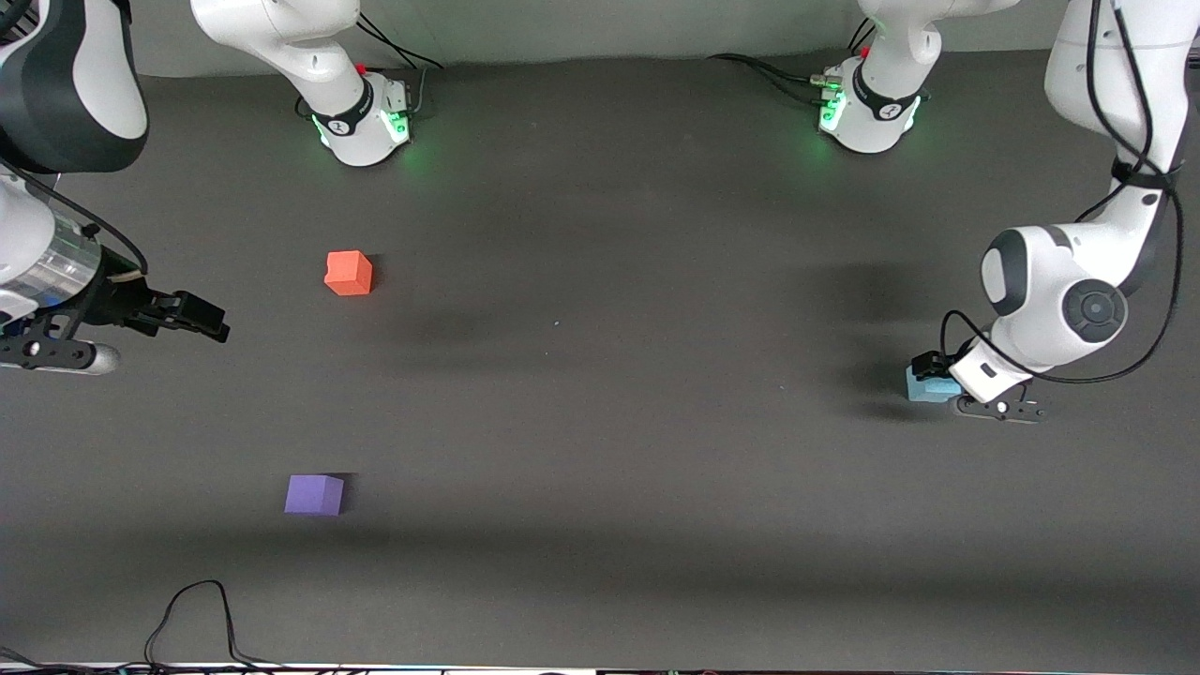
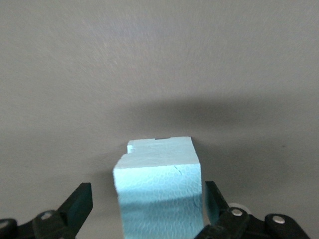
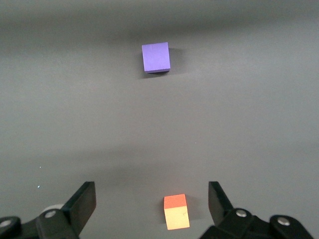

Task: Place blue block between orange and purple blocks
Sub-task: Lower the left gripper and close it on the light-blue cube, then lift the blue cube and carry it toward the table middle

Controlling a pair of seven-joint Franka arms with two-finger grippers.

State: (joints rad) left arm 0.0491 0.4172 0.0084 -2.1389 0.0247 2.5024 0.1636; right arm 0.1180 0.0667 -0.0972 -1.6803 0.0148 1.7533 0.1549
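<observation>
The blue block (image 1: 926,385) sits on the dark table (image 1: 600,422) at the left arm's end, well apart from the other two cubes. The left pincer (image 1: 937,375) is down at this block. In the left wrist view the blue block (image 2: 159,191) stands between the two fingers: one finger (image 2: 212,201) lies right against the block's side, while the other finger (image 2: 79,204) is clear of it with a strip of table showing between them. So the left pincer (image 2: 147,204) is open around the block and has not closed on it. The block's upper edge has a small notch or step in it.

Taking the blue block as the landmark, the orange block (image 1: 349,273) lies far off toward the right arm's end of the table and somewhat farther from the front camera. The purple block (image 1: 315,495) also lies far off toward the right arm's end, but nearer to the front camera than the blue block. The stretch of table between the orange and purple blocks is bare.

The right arm waits, with the right pincer (image 1: 192,316) up in the air at its own end of the table, far from the blue block. In the right wrist view the right pincer (image 3: 152,204) has its fingers spread wide and holds nothing; the orange block (image 3: 176,211) and the purple block (image 3: 156,57) show on the table below it.
</observation>
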